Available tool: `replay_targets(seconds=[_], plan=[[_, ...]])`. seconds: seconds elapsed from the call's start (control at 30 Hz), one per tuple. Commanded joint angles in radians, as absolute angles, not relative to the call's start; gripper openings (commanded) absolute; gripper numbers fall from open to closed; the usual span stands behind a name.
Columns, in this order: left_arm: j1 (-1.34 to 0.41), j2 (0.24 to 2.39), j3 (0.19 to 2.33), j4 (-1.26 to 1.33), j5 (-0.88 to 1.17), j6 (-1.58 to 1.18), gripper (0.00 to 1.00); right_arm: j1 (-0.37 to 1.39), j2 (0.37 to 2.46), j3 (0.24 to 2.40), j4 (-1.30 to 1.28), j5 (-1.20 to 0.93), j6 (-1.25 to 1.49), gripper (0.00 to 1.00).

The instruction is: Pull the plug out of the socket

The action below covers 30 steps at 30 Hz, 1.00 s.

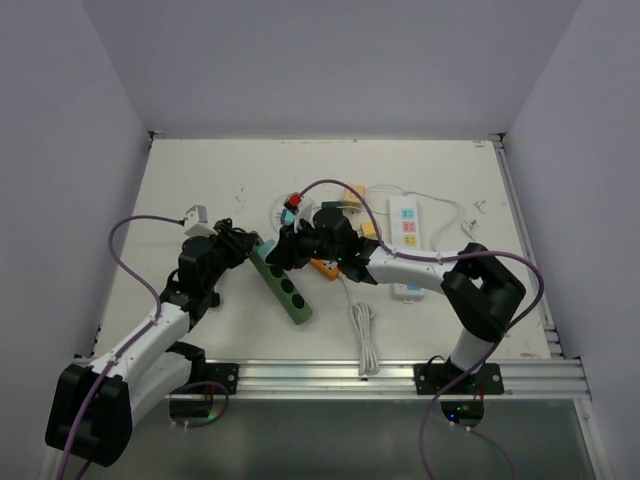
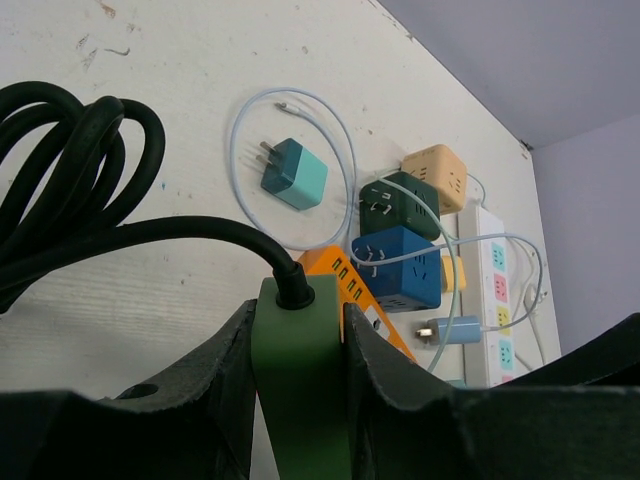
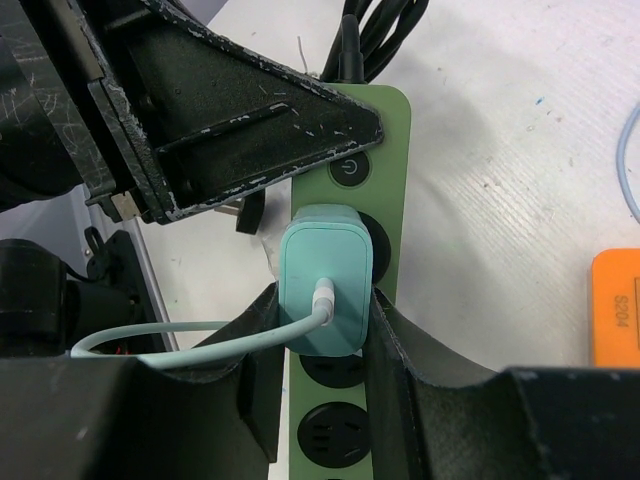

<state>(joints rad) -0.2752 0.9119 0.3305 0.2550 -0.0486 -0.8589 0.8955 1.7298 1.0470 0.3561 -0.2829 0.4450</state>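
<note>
Right hand (image 3: 325, 330) pinched the mint plug (image 3: 325, 265); left hand (image 2: 297, 345) clamped the green strip (image 2: 295, 385). I feared a tilted pull would jam it or drag the strip.

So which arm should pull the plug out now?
Right: the right gripper is closed on the plug in the green power strip, while the left gripper clamps the strip's cable end.

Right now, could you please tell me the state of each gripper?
Left gripper: closed on the green power strip.
Right gripper: closed on the teal plug.
</note>
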Motion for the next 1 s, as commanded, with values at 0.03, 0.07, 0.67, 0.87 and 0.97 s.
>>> replay_targets(seconds=[0.03,0.07,0.67,0.87,0.97], plan=[[-0.247,0.96,0.325,0.138,-0.271,-0.698,0.0,0.844,1.589,1.045,0.537,-0.245,0.485,0.0],[-0.247,0.968,0.33,0.13,-0.278,-0.696,0.0,0.832,1.576,1.039,0.551,-0.245,0.491,0.0],[-0.239,1.065,0.359,0.104,-0.32,-0.611,0.0,0.698,1.482,0.979,0.584,-0.268,0.543,0.0],[-0.238,1.043,0.364,0.1,-0.339,-0.615,0.0,0.686,1.444,0.988,0.52,-0.244,0.505,0.0],[-0.236,1.052,0.371,0.126,-0.316,-0.627,0.0,0.66,1.399,0.98,0.454,-0.215,0.488,0.0]])
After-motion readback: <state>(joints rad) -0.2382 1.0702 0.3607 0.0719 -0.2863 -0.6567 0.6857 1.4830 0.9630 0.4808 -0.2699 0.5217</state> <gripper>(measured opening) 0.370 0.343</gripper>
